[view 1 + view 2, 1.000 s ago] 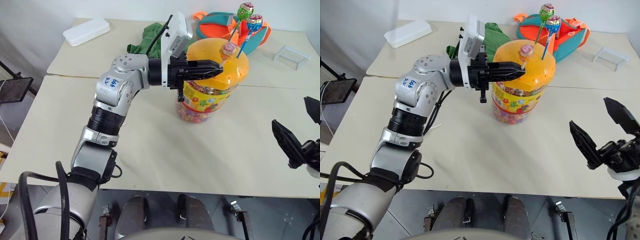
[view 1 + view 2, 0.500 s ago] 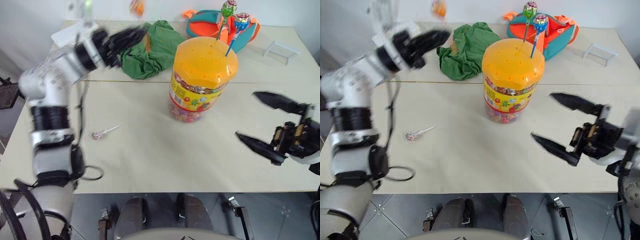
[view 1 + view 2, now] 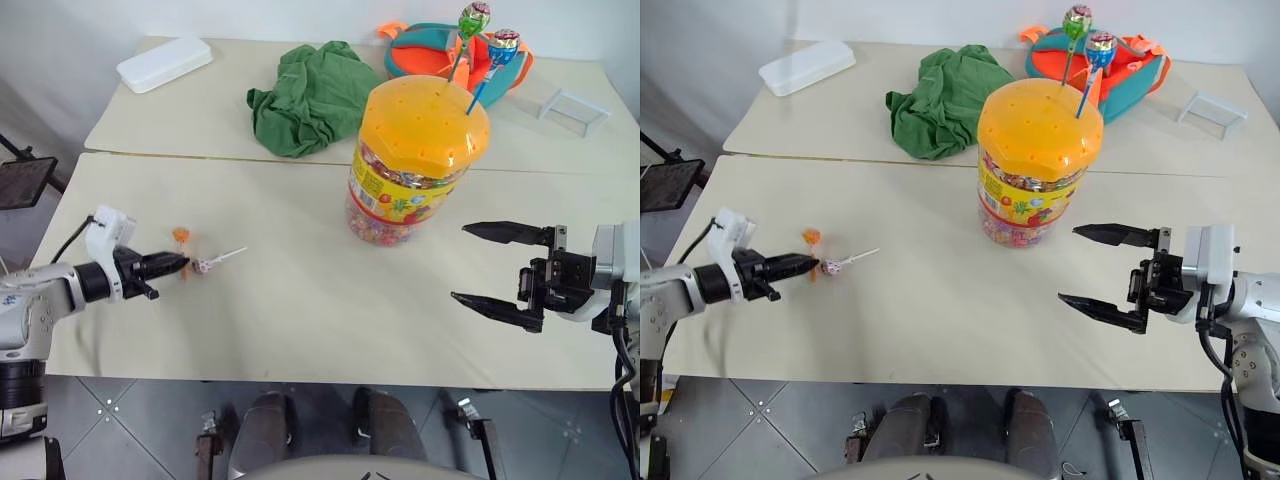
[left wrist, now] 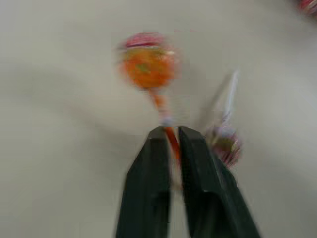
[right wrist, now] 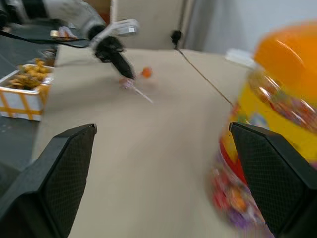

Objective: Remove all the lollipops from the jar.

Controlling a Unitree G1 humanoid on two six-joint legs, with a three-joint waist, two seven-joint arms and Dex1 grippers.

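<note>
1. My left gripper (image 4: 170, 136) has its two black fingers nearly pressed together, pinching the thin orange stick of an orange lollipop (image 4: 147, 64). The left wrist view makes that pinch plain; from the head views I only see the sweet as a small orange blob at the fingertips.
2. My right gripper (image 3: 1102, 266) has its fingers spread wide and nothing between them, held over the near table to the right of the jar (image 3: 418, 160).
3. The left gripper sits low over the left part of the near table. Just beside its tip lies a second lollipop (image 3: 205, 265), pinkish head and white stick, flat on the tabletop. The left wrist view shows that one blurred, right next to my finger.
4. The jar stands upright in the middle, at the seam between the two tables, with its orange dome lid on. Two lollipops still stand in the lid: one green-wrapped (image 3: 474, 17) on a green stick, one blue and pink (image 3: 503, 42) on a blue stick.
5. The right wrist view shows me the jar's side close up, with loose sweets through the wall, and my left gripper far across the table.
6. On the far table I see a green cloth (image 3: 312, 93), a teal and orange bag (image 3: 432, 47) behind the jar, a white box (image 3: 164, 62) and a small clear tray (image 3: 575, 108).
</note>
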